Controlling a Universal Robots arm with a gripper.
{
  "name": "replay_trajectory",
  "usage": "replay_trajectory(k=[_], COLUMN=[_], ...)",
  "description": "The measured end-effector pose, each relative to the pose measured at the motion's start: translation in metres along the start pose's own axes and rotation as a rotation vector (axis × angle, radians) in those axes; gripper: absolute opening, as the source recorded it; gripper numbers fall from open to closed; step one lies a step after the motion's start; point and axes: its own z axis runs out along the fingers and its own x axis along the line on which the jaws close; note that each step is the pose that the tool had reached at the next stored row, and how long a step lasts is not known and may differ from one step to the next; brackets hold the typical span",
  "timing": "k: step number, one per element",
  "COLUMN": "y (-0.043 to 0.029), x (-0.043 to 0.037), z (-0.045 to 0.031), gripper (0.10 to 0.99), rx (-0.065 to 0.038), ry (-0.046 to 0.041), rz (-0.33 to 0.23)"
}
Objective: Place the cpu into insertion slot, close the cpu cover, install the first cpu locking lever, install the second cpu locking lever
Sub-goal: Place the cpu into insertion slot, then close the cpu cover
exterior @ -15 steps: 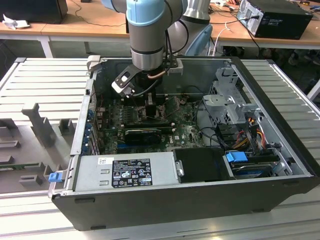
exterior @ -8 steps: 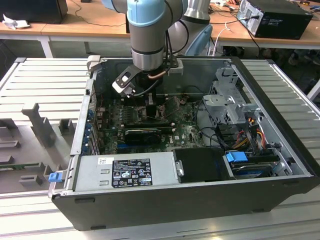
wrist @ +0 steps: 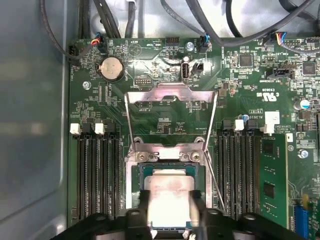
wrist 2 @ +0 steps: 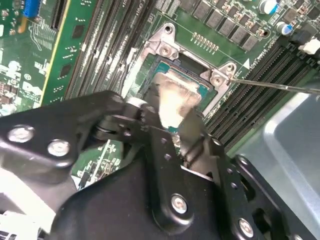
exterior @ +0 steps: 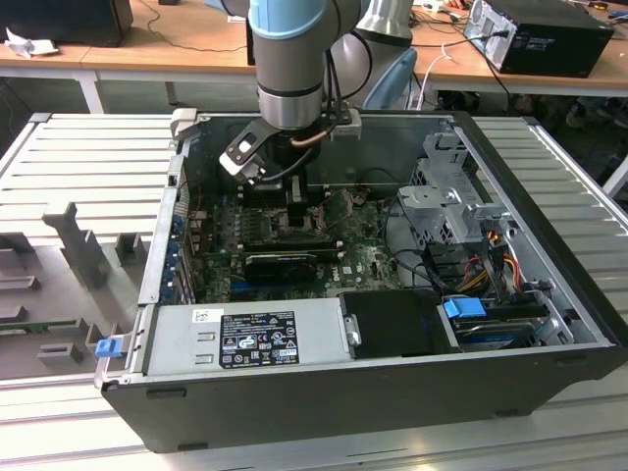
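One cpu (wrist: 171,192) lying in the insertion slot (wrist: 170,166)
Both black fingers (wrist: 146,207) of the gripper (wrist: 171,212) stand open over opposite edges of the cpu, right at the insertion slot; whether it is fully seated I cannot tell. The cpu cover (wrist: 170,97) is swung open, off the slot, and a thin wire lever (wrist: 216,175) slants beside it.

The exterior view looks down slantwise from well back over the open computer case (exterior: 392,392), the arm (exterior: 289,59) at upper centre, while both wrist views peer closely past the end effector (wrist: 171,214) (wrist 2: 172,124), sharing the cpu (wrist: 170,192) (wrist 2: 175,97) and insertion slot (wrist: 146,172) (wrist 2: 166,65), the first squarely, the second obliquely.
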Motion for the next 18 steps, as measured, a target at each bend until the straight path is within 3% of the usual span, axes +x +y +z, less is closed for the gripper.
replay_trajectory(k=[4,12,18], y=[0.0001,0.0002,0.0005], x=[-0.0007,-0.0007,-0.0006], z=[-0.0012,-0.0020,-0.0074], gripper=[0.106,0.106,0.106], rx=[0.000,0.000,0.000], ry=[-0.0012,-0.0014,-0.0012], rz=[0.000,0.000,0.000])
